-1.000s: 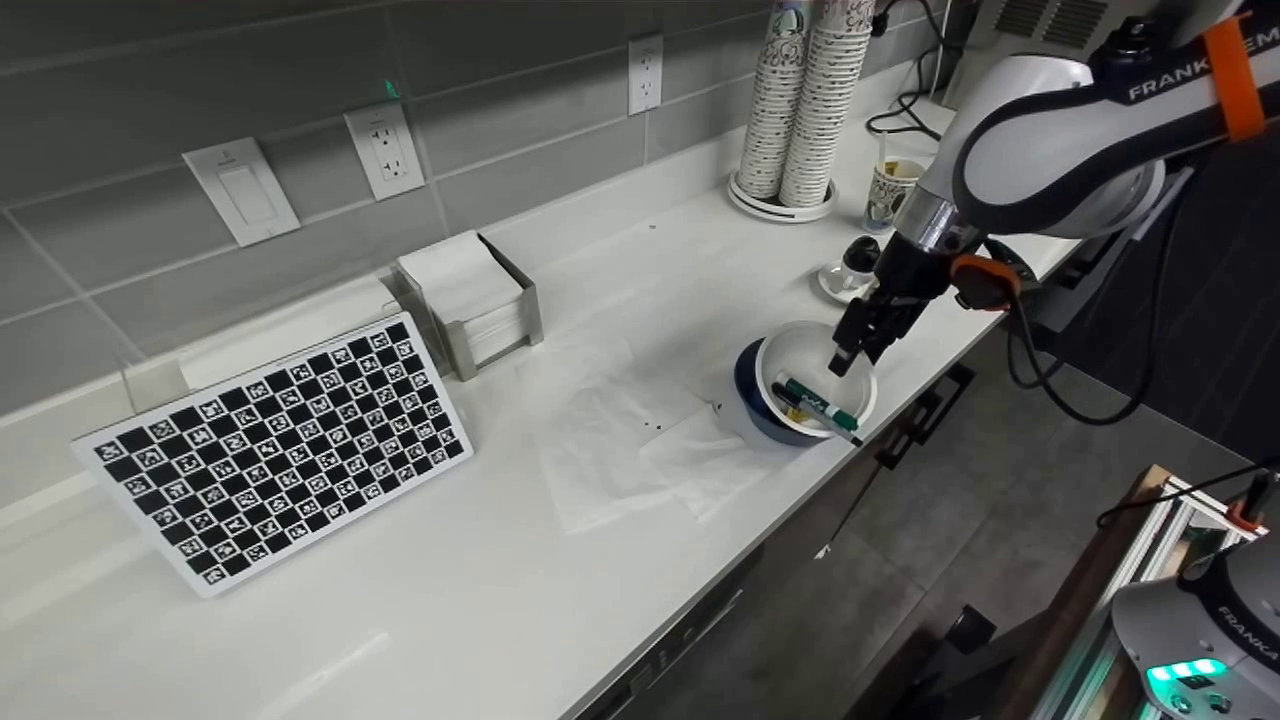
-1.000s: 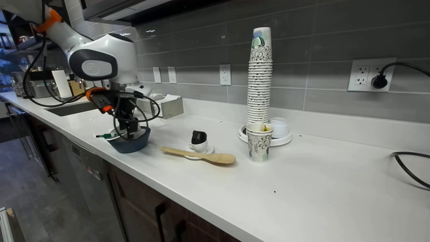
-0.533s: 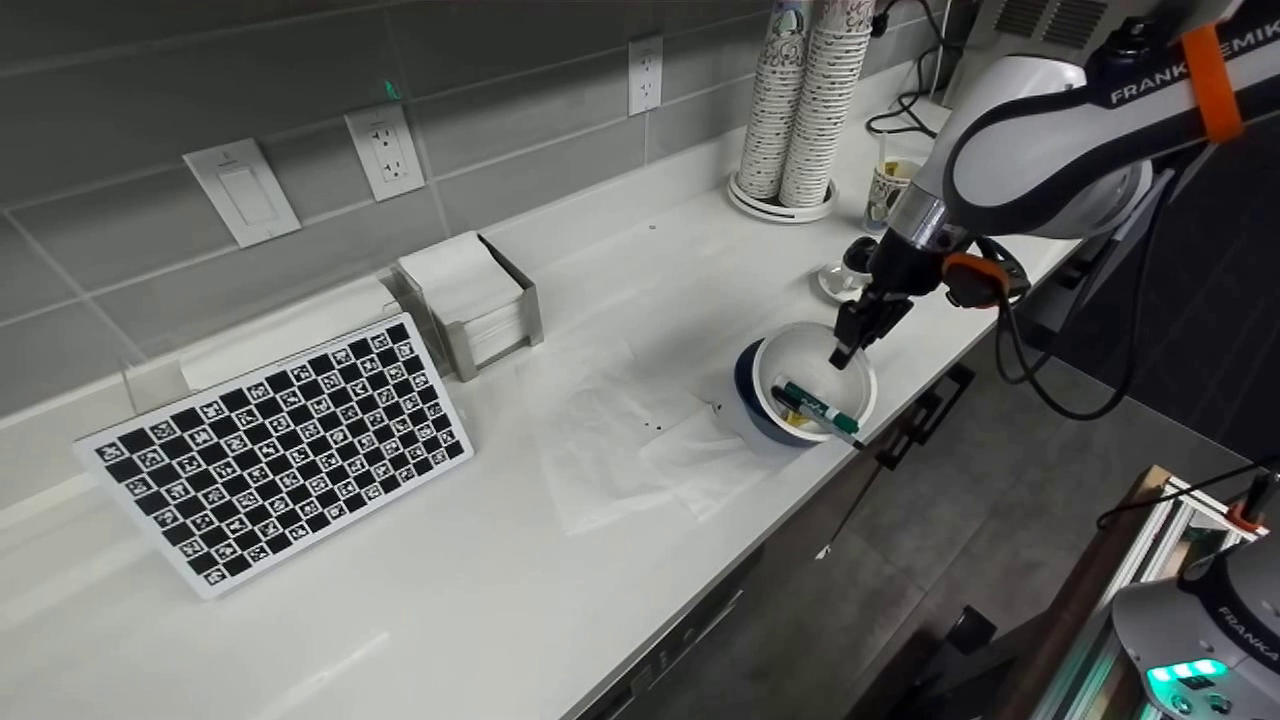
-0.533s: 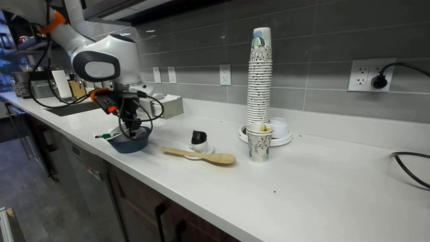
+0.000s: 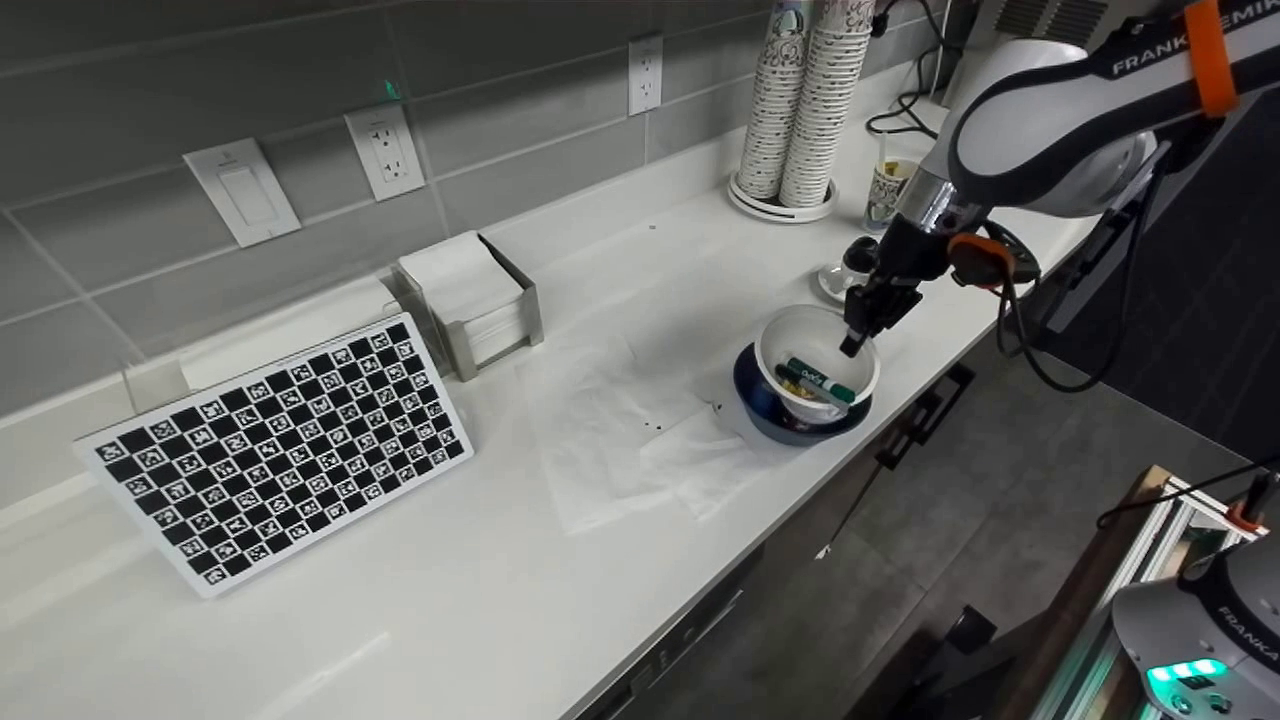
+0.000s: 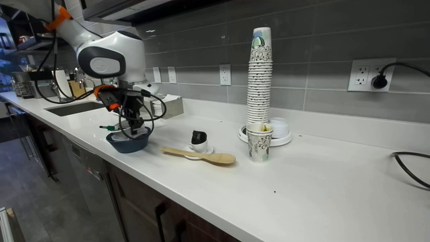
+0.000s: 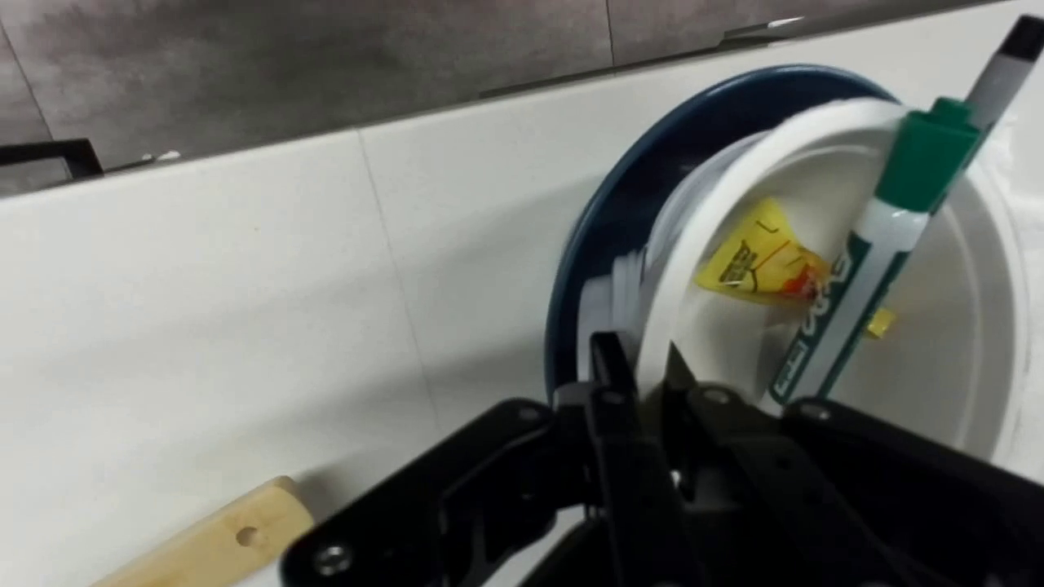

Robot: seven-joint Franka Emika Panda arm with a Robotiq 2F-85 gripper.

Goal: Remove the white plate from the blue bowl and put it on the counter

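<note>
The white plate (image 7: pixel 938 359), a deep round dish, is tilted and partly raised above the blue bowl (image 7: pixel 620 216), whose dark inside shows along one side. In the wrist view my gripper (image 7: pixel 639 350) is shut on the plate's rim, one finger outside and one inside. A green marker (image 7: pixel 856 277), a grey pen and a yellow packet (image 7: pixel 758 261) lie in the plate. Some white pieces (image 7: pixel 599 314) show between plate and bowl. In both exterior views the bowl stands on the white counter (image 5: pixel 480 580), near its front edge. Whether the plate's underside still touches the bowl is hidden.
A wooden spoon (image 6: pixel 201 155) and a small cup (image 6: pixel 200 146) on a saucer lie near the bowl. Farther along stand a paper cup (image 6: pixel 259 146) and tall cup stacks (image 6: pixel 259 87). Thin paper sheets (image 5: pixel 620 450), a napkin holder (image 5: pixel 490 320) and a checkered board (image 5: pixel 280 450) occupy the counter's other side.
The jaws have closed on the plate's rim. The plate has tilted up slightly, the marker with it, and more of the blue bowl's inside shows; the bowl has stayed put.
</note>
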